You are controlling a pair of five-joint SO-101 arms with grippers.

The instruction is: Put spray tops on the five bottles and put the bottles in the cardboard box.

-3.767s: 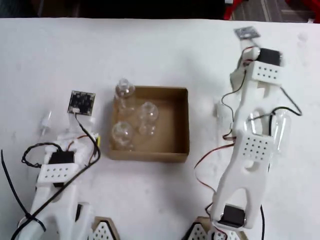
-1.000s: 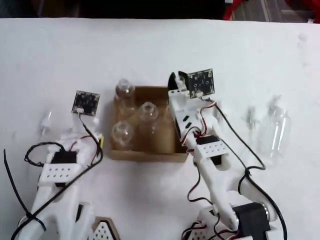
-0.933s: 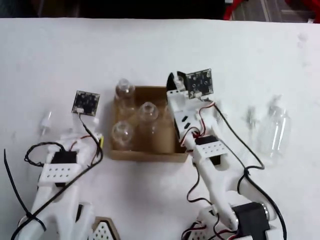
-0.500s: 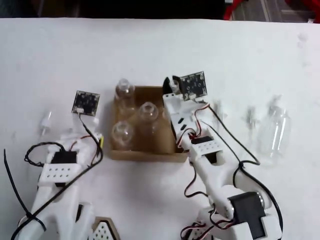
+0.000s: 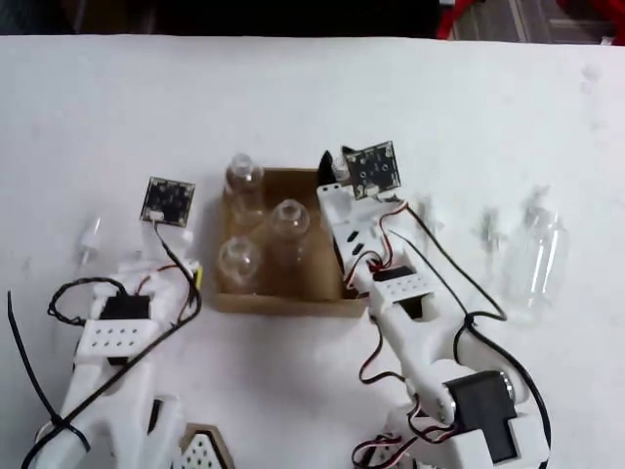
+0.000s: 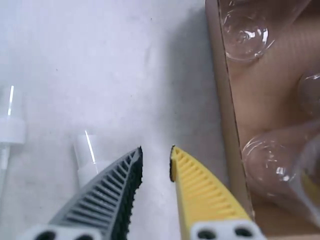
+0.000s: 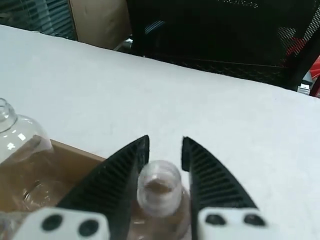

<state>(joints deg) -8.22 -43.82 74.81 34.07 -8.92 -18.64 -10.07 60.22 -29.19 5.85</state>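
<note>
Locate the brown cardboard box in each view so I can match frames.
High view: brown cardboard box at table centre, between the two arms.
Left wrist view: box wall just beside the yellow finger.
Right wrist view: box rim behind the black fingers, which grip a clear plastic bottle.
Shared landmark: open-necked clear bottles standing in the box.

A robotics lab bench in an office-like room.
Two white printed arms, the left arm [image 5: 107, 337] and the right arm [image 5: 410, 332], are mounted at the near edge of a white table [image 5: 293, 98], with loose red and black wires [image 5: 381, 352] and bare camera boards [image 5: 166, 201] at their wrists. Beyond the far edge, the right wrist view takes in a black mesh office chair [image 7: 295, 37] and a brown panel [image 7: 97, 20].
</note>
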